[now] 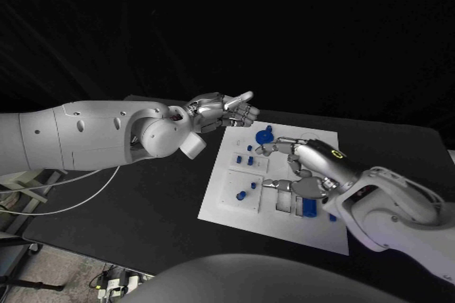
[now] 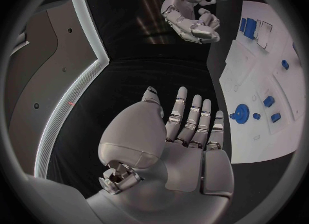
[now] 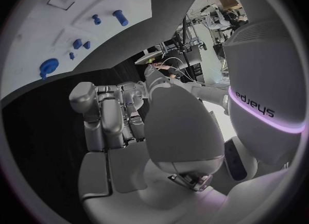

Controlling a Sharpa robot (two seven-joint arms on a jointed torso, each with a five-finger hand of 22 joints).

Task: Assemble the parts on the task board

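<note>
Head view: right hand (image 1: 305, 166) hovers with fingers curled, grasping nothing, over the white board (image 1: 227, 208), while left hand (image 1: 223, 110) hangs released beside it.

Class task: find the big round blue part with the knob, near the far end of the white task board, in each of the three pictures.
Head view: round blue part at the board's far edge, beside the left hand.
Left wrist view: on the board, past the fingertips.
Right wrist view: near the circle's rim.
Shared landmark: the white task board.
</note>
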